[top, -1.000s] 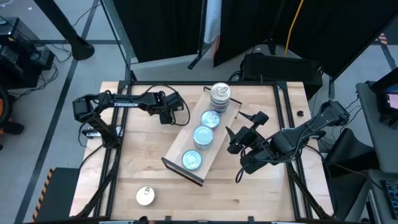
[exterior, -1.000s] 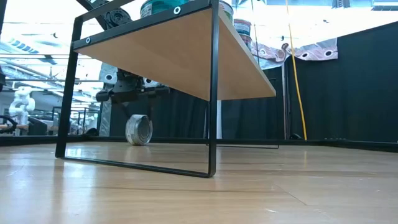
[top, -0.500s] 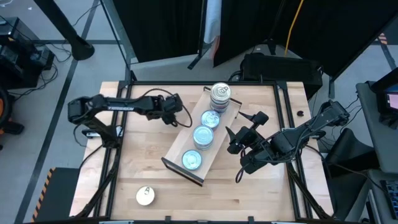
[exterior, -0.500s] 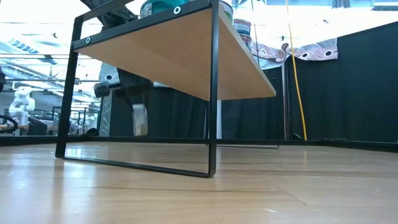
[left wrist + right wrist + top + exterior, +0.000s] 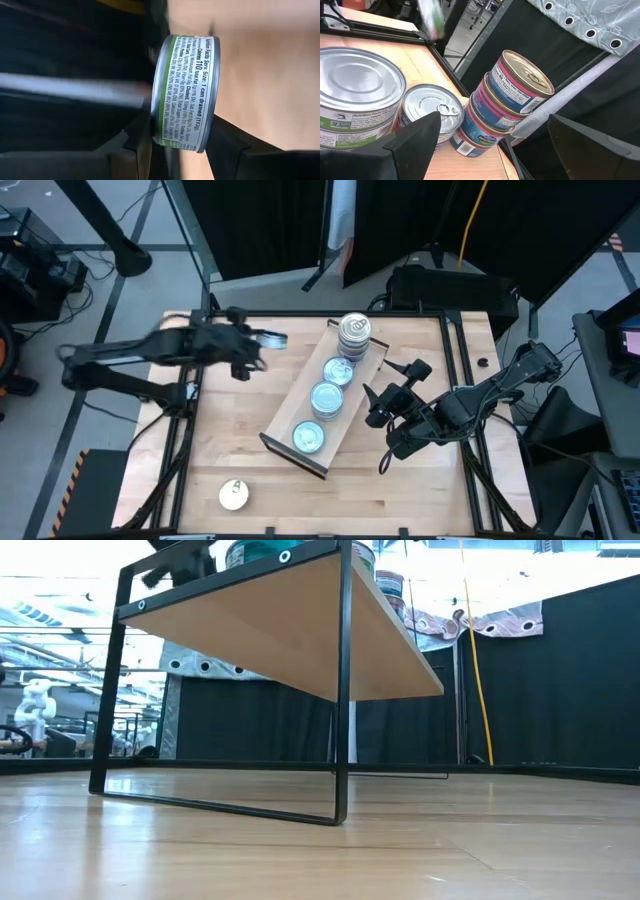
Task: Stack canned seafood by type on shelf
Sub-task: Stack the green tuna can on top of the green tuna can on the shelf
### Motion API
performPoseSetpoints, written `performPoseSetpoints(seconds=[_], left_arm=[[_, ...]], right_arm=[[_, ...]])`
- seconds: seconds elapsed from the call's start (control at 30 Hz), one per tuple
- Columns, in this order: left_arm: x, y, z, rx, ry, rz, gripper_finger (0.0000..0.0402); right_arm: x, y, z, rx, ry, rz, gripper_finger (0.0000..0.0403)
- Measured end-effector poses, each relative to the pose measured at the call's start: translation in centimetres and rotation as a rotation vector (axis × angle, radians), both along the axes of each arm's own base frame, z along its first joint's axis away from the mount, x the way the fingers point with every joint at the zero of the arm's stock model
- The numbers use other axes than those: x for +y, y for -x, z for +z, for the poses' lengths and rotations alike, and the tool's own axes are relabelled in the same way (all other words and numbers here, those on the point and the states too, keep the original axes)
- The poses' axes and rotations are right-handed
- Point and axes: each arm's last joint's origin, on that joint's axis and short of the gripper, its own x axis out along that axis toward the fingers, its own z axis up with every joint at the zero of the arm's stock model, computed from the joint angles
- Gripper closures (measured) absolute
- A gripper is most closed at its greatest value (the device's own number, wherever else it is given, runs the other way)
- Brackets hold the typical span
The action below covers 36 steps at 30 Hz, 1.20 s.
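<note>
Since a moment ago the left gripper (image 5: 262,340) has lifted clear of the tabletop (image 5: 230,430), pinching a green-labelled tin (image 5: 182,92) at the shelf's (image 5: 283,418) ten o'clock. The right gripper (image 5: 385,392), spread wide, waits at three o'clock. One loose tin (image 5: 233,495) lies at seven o'clock.

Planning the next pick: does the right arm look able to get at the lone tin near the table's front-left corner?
Probably not easily: the right gripper waits open beyond the shelf, which lies between it and the lone tin.
</note>
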Motion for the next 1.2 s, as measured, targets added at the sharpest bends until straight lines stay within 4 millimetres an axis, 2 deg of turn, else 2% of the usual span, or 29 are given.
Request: performPoseSetpoints(seconds=[0.27, 0.4, 0.53, 0.67, 0.83, 1.2], left_arm=[[-2.1, 4.6, 7.4, -0.676, 0.311, -0.218, 0.0259], [-2.6, 5.9, 9.3, -0.891, 0.505, -0.280, 0.0259], [-3.0, 6.2, 10.2, -0.998, 0.730, -0.351, 0.0259], [-3.3, 5.0, 9.9, -0.983, 0.939, -0.349, 0.0259], [-3.8, 2.1, 8.3, -0.897, 1.115, -0.263, 0.0259], [-5.2, -4.4, 4.0, -0.597, 1.369, -0.215, 0.0259]], right_arm=[[0.0, 0.0, 0.0, 0.000, 0.000, 0.000, 0.0041], [0.0, 0.0, 0.0, -0.001, 0.000, 0.000, 0.0041], [0.0, 0.0, 0.0, -0.001, 0.000, 0.000, 0.0041], [0.0, 0.0, 0.0, -0.001, -0.001, 0.000, 0.0041], [0.0, 0.0, 0.0, 0.019, 0.016, 0.008, 0.0041], [0.1, -0.1, -0.1, 0.054, -0.005, 0.037, 0.0041]])
